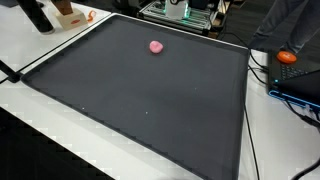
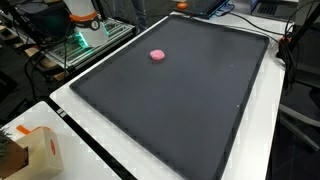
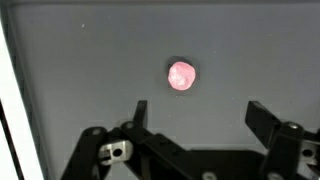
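A small pink lump (image 3: 181, 75) is being shown lying on the dark mat (image 3: 70, 60), just ahead of the gripper (image 3: 197, 108) and slightly off the middle of the gap between its fingers (image 3: 139, 113), untouched. The jaws are being held spread wide, and nothing is being gripped between them.
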`<move>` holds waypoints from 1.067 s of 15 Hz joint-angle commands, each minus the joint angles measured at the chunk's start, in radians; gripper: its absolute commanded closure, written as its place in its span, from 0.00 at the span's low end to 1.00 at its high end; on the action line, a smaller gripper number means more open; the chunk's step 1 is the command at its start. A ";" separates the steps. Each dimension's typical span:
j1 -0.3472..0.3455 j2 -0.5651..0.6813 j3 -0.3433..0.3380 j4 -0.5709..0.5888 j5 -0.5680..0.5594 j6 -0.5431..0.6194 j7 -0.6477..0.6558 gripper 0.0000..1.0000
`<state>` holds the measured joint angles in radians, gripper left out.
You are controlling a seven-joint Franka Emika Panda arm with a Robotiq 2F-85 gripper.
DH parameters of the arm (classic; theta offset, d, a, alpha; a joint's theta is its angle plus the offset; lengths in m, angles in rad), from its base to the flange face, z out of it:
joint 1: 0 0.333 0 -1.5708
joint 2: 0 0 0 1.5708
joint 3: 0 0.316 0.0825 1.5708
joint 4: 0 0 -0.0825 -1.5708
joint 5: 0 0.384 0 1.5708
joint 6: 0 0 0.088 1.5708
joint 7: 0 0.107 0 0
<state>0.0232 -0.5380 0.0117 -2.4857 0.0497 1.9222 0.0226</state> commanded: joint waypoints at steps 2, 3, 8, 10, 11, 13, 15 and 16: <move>0.024 0.167 0.050 0.026 0.020 0.107 0.046 0.00; 0.027 0.198 0.059 0.028 0.014 0.135 0.050 0.00; 0.040 0.354 0.095 0.058 -0.013 0.219 0.074 0.00; 0.047 0.415 0.109 0.077 -0.037 0.228 0.096 0.00; 0.050 0.442 0.116 0.089 -0.054 0.225 0.111 0.00; 0.062 0.500 0.129 0.116 -0.087 0.210 0.135 0.00; 0.078 0.556 0.140 0.140 -0.124 0.206 0.149 0.00; 0.088 0.582 0.145 0.152 -0.148 0.204 0.156 0.00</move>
<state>0.0857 -0.0471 0.1436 -2.3854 -0.0279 2.1385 0.1369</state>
